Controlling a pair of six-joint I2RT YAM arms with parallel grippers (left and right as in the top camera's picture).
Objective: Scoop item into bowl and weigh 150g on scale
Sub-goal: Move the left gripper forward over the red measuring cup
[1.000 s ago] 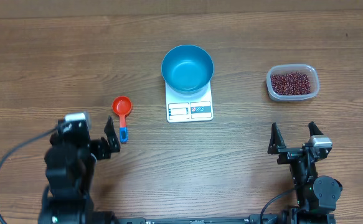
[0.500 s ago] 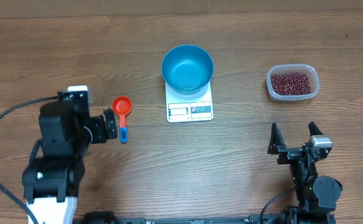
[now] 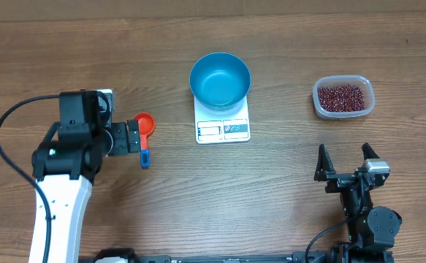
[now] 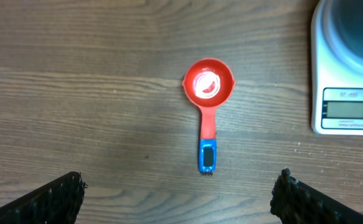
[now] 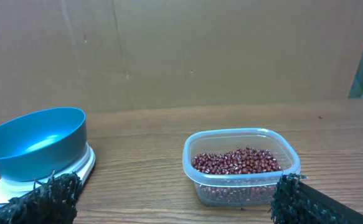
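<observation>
Over the orange-red scoop (image 4: 208, 85), the left gripper (image 4: 180, 182) hangs wide open and empty; picking it up looks the step in hand; next, lower and close on its handle (image 4: 207, 127).

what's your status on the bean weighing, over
Left gripper open above scoop, no grip yet. Right gripper open, empty. Beans in tub, bowl empty on scale. Nothing in the way.

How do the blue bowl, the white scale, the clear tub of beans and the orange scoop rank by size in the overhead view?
1. Blue bowl and clear tub: too alike to separate.
2. White scale: partly hidden under the bowl, so unsure.
3. Orange scoop: clearly smallest.
</observation>
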